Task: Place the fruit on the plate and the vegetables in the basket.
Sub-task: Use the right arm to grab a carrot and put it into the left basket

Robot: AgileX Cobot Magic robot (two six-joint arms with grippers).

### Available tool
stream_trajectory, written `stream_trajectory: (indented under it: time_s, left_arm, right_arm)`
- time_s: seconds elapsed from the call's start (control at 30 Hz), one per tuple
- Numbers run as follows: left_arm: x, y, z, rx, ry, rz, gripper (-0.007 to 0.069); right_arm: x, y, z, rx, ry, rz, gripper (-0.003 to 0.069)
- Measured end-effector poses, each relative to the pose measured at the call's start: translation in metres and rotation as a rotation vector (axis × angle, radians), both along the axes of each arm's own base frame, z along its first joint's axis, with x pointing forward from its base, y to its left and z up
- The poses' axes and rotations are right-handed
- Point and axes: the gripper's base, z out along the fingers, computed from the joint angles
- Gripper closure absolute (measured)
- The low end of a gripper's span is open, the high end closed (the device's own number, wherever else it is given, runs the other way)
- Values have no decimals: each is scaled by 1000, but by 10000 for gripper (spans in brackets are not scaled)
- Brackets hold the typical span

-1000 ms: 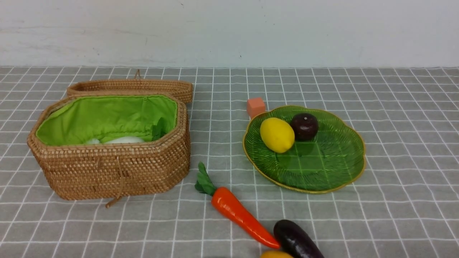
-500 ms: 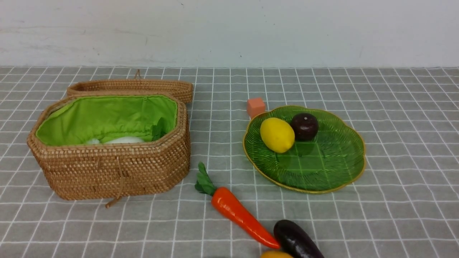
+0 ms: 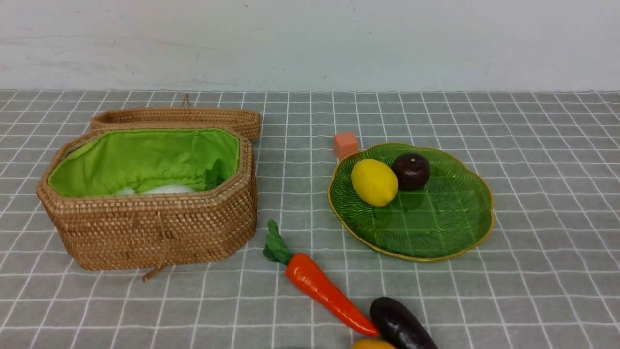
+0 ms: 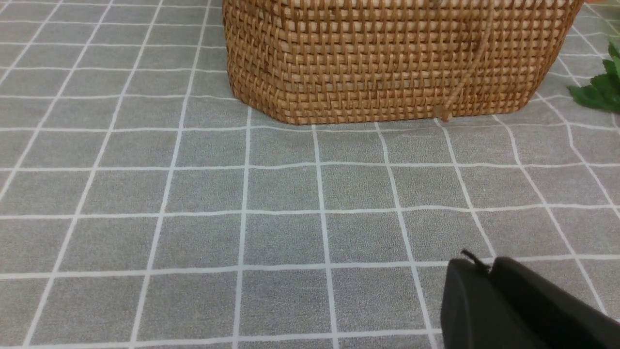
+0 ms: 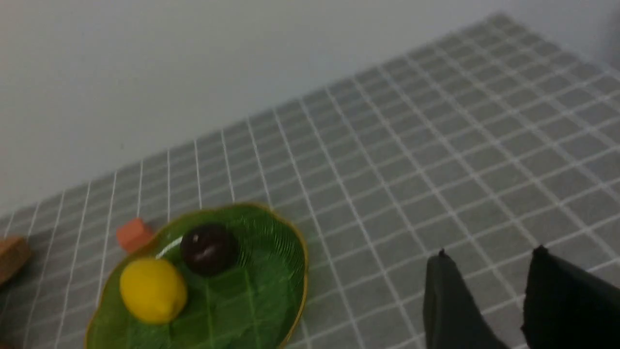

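We take the dark round fruit as the next thing to move. The carrot lies on the table between the basket (image 3: 155,232) and the plate (image 3: 436,232), its long axis slanting from leaves near the basket to a tip just beside the eggplant (image 3: 402,325). Our left gripper (image 4: 487,265), pinched shut on nothing, sits low before the basket's near wall with the carrot leaves off toward the plate side; the right gripper (image 5: 490,257) hangs partly open and empty, apart from the plate.

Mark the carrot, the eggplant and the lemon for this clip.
carrot (image 3: 323,292): front view, middle of its orange body.
eggplant (image 3: 400,325): front view, on its glossy purple body.
lemon (image 3: 374,182): front view, centre of its yellow skin.
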Motion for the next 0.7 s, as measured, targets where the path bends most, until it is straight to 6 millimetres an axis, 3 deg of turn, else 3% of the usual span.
stream_trajectory:
  time_s: [0.1,0.2,0.3,0.37,0.43,0.5,0.53,0.57,0.63,0.67,0.7]
  left_arm:
    - [0,0,0,0,0,0,572]
    - [0,0,0,0,0,0,568]
    - [0,0,0,0,0,0,566]
    - [0,0,0,0,0,0,565]
    - [0,0,0,0,1,0,561]
    - [0,0,0,0,1,0,559]
    - [0,0,0,0,1,0,556]
    - [0,0,0,0,1,0,555]
    - [0,0,0,0,1,0,554]
    - [0,0,0,0,1,0,554]
    - [0,0,0,0,1,0,554]
  right_arm:
    - [15,11,-12,-22,103,114,419]
    - [34,41,-25,-72,253,363,416]
    - [54,78,-26,-161,349,635,392]
    - [61,89,-25,-178,366,695,378]
    - [85,121,-20,-212,399,817,316]
    - [91,132,-19,-224,409,858,293]
    - [107,158,-19,-253,434,935,226]
    - [109,160,-19,-254,435,935,219]
    - [121,186,-22,-291,464,1015,158]
    - [133,210,-29,-320,489,1076,101]
    - [136,217,-32,-331,497,1096,88]
